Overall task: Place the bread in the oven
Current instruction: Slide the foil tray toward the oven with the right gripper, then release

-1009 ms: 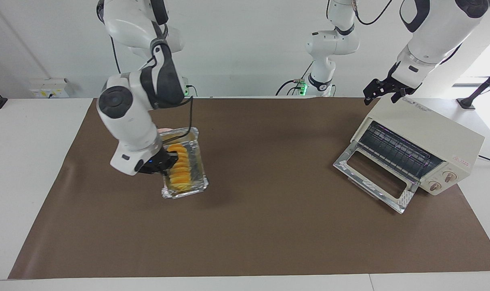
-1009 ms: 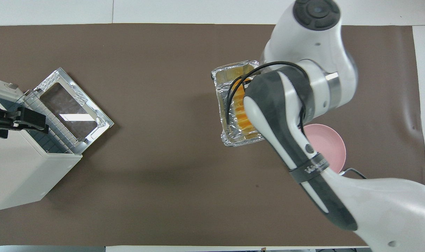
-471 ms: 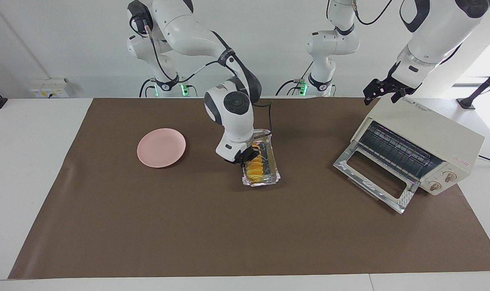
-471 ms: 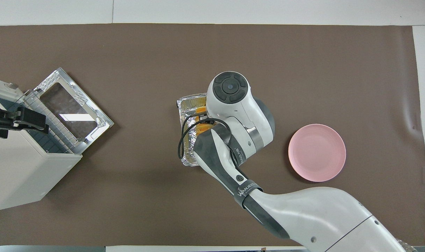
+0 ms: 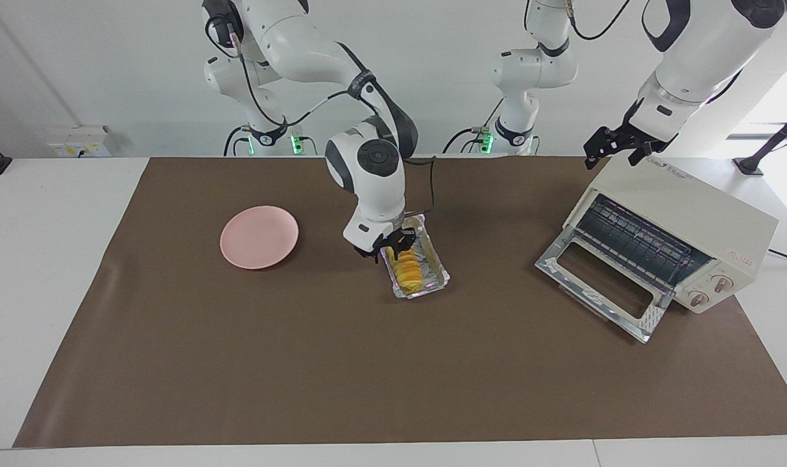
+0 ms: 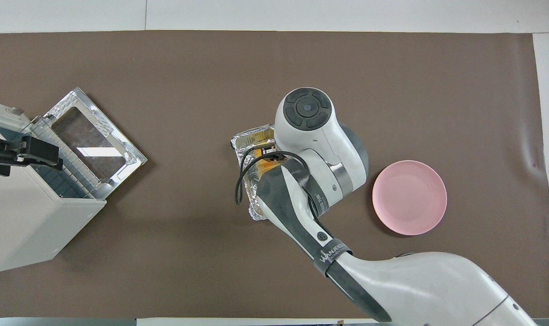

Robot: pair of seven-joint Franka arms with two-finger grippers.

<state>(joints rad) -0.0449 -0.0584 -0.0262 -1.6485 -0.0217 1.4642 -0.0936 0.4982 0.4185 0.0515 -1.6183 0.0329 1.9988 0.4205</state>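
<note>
The yellow-orange ridged bread [image 5: 407,272] lies in a crinkled silver foil tray [image 5: 432,275] in the middle of the brown mat. My right gripper [image 5: 390,246] is at the tray's end nearer the robots, opening at its rim. In the overhead view the right arm covers most of the tray [image 6: 249,139], and only a bit of bread [image 6: 261,166] shows. The cream-white oven [image 5: 685,214] stands at the left arm's end of the table with its glass door [image 5: 601,285] dropped open and its wire rack [image 5: 640,243] showing. My left gripper [image 5: 617,154] waits, open, high over the oven's open front.
A round pink plate [image 5: 259,237] lies on the mat toward the right arm's end, beside the tray. The oven [image 6: 25,226] and its open door [image 6: 91,145] face the middle of the table. The brown mat [image 5: 393,376] covers most of the white table.
My right gripper has carried the foil tray with the bread from beside the pink plate to the middle of the mat. The tray has since turned a little. The left arm has not moved.
</note>
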